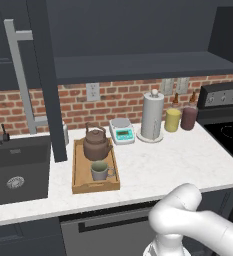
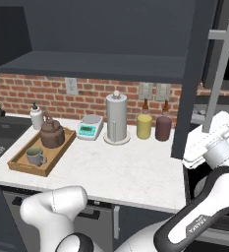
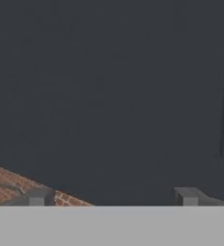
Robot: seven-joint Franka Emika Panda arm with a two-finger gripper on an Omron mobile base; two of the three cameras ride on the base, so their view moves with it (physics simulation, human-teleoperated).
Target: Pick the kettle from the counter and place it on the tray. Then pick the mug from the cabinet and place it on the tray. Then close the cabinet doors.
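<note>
Brick wall (image 1: 123, 100) runs behind the white marble counter (image 1: 178, 160), and above it I see the dark cabinet (image 1: 138, 65) with its shelf bare and both doors swung out.

From the hand view I see my gripper (image 3: 114, 197) with its two finger tips (image 3: 40, 197) standing wide apart, nothing between them. They are right in front of a flat dark door panel; I cannot tell if they touch it. In the right base view the hand (image 2: 212, 140) sits just beside the right cabinet door (image 2: 197, 74), near its long silver bar handle (image 2: 219, 69).

On the counter the light-wood tray (image 1: 80, 182) lies just right of the dark sink (image 1: 18, 170). The brown kettle (image 1: 96, 143) stands upright on the far part of the tray. The grey-beige mug (image 1: 100, 171) stands upright on the near part, close in front of the kettle, its handle to the right.

The left cabinet door (image 1: 45, 75) stands open over the left edge of the tray.

Further right are a small scale (image 1: 122, 130), a white paper-towel roll (image 1: 152, 116), a yellow jar (image 1: 172, 119) and a maroon jar (image 1: 189, 116).
</note>
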